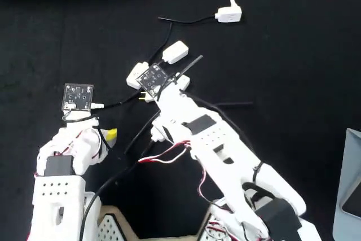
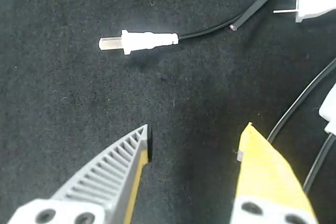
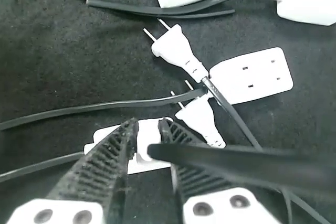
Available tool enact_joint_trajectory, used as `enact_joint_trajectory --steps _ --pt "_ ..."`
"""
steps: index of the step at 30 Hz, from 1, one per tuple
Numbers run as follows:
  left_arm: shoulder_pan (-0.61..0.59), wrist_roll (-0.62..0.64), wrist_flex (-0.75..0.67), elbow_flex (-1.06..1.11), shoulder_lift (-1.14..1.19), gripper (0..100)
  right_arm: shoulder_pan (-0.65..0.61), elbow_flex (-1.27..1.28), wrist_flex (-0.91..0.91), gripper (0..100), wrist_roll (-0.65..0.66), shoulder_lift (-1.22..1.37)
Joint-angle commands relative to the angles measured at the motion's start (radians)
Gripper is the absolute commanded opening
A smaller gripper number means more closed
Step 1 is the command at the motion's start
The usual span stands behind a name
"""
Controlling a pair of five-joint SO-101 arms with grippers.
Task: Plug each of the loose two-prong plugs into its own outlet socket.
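My left gripper [image 2: 197,129] hangs open over the black cloth, its grey and yellow fingers wide apart with nothing between them. A white two-prong plug [image 2: 139,40] on a black cord lies flat a short way beyond its tips; the same plug [image 1: 97,106] lies by the left arm. My right gripper [image 3: 148,124] hovers with its black fingers closed, above a white socket block [image 3: 144,153]. Just beyond lie two loose plugs [image 3: 176,45] [image 3: 199,116] and a white outlet [image 3: 252,74]. A black cable crosses in front of the right fingers.
More white outlet blocks [image 1: 175,52] [image 1: 137,74] sit beyond the right arm, among tangled black cords. Another outlet [image 1: 228,13] lies alone at the far edge. A grey object [image 1: 350,190] stands at the right border. The cloth on the far left and right is bare.
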Motion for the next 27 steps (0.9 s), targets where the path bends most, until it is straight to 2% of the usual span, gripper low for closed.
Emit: enact_joint_trajectory --steps 1,15,21,27 --pt "-0.008 0.0 -0.009 -0.005 -0.012 28 0.028 -0.042 -0.011 1.1 0.009 0.002" --pt "-0.008 0.0 -0.009 -0.005 -0.012 27 0.055 0.005 -0.018 1.1 0.003 0.01" --pt "-0.008 0.0 -0.009 -0.005 -0.012 27 0.055 0.084 -0.101 1.1 -0.031 0.01" --pt "-0.008 0.0 -0.009 -0.005 -0.012 27 0.051 0.065 -0.025 1.1 -0.077 0.001"
